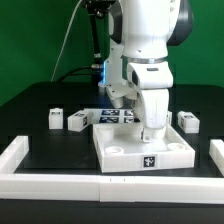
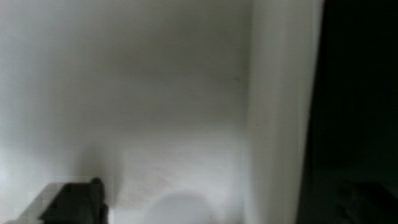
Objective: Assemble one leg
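Gripper point(image 1: 151, 132) over white square piece point(image 1: 118, 150), nearest leg point(image 1: 187, 121) beside it, jaws open

On the black table point(image 1: 40, 100) lies a white square piece point(image 1: 115, 140). A first leg point(image 1: 55, 117) and a second leg point(image 1: 77, 121) sit toward the exterior view's left of it. A third leg point(image 1: 187, 121) sits toward its right, and the marker board point(image 1: 112, 115) lies behind it.

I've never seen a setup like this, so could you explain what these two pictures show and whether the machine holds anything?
The white machine is a robot arm. One picture comes from a camera off the arm; the blurry one from a camera on its wrist, close to something white. On the black table lie a big square white piece, small white legs on both sides, and a marker board. The jaws are down over the square piece; they are open and hold nothing.
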Controlling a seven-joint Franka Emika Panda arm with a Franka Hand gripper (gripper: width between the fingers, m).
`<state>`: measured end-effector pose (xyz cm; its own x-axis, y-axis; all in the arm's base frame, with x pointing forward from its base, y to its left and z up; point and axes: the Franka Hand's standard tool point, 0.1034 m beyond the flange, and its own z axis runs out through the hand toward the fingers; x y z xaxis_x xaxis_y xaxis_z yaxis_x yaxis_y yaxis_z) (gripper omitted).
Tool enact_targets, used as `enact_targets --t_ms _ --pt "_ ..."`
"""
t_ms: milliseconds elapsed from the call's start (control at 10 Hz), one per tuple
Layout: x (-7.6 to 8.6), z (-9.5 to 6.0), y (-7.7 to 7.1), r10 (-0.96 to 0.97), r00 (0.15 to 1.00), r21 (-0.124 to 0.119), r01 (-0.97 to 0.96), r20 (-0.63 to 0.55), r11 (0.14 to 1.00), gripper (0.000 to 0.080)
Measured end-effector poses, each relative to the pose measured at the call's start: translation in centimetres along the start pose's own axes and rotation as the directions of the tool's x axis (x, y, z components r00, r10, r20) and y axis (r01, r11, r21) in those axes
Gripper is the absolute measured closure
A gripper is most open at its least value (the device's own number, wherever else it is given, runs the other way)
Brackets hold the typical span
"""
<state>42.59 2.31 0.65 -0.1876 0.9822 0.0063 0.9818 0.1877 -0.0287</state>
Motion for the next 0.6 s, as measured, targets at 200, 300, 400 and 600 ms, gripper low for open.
enact_targets --t_ms 200,300,400,600 --pt "0.00 0.02 -0.02 0.000 1.000 0.001 0.000 0.000 1.000 0.0402" --pt "0.01 0.04 -0.03 0.000 1.000 0.001 0.000 0.000 1.000 0.0402" --pt "0.01 0.07 -0.06 0.001 1.000 0.002 -0.001 0.000 1.000 0.0605" --pt "0.00 0.08 -0.05 0.002 1.000 0.002 -0.002 -0.001 1.000 0.0742"
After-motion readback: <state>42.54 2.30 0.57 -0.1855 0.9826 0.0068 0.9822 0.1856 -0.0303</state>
